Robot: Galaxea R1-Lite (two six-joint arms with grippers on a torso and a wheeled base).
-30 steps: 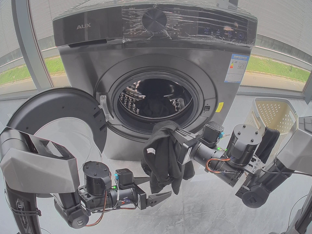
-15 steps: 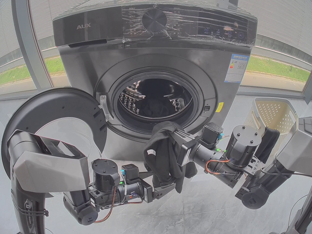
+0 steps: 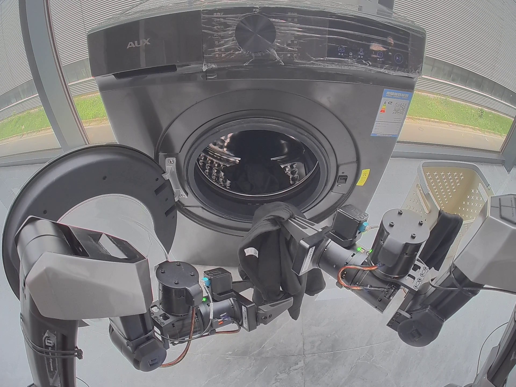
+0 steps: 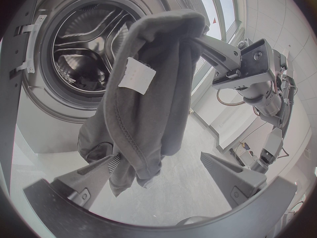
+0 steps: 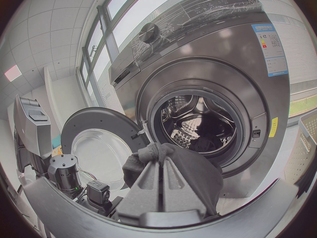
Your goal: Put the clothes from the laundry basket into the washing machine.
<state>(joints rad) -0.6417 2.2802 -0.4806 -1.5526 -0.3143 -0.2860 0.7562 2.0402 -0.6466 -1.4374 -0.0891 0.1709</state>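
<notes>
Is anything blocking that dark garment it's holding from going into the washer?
Nothing visible does. The door is swung aside, and the drum opening lies open right behind the dark garment in the right gripper.

My left hand [image 4: 159,159] is spread wide, and the hanging end of a dark garment [image 4: 148,96] touches one of its fingers [image 4: 99,171]. My right hand [image 4: 199,43] pinches the garment's upper end, holding it in front of the washing machine's open drum [image 4: 76,57]. A white tag [image 4: 137,75] shows on the cloth.
</notes>
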